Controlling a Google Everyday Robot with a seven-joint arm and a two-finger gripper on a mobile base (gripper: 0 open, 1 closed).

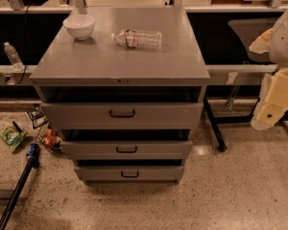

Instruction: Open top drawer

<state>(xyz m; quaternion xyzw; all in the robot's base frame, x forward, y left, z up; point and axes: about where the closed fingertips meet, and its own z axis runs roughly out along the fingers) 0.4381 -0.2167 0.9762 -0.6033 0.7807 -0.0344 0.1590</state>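
Observation:
The grey metal cabinet (120,61) stands in the middle of the camera view with three drawers stacked in its front. The top drawer (86,115) has the tallest, widest front panel and a small dark loop handle (122,113) at its centre. A dark gap shows between its front and the cabinet top, so it stands pulled out a little. My gripper (273,102), cream-coloured below a white arm, hangs at the right edge of the view. It is well to the right of the cabinet, higher than the cabinet top, and touches nothing.
A white bowl (79,26) and a lying plastic bottle (138,38) rest on the cabinet top. The two shorter drawers (126,149) also stand out slightly. Snack packets (12,138) and a dark pole (17,190) lie on the floor at left. Black table legs (214,126) stand right of the cabinet.

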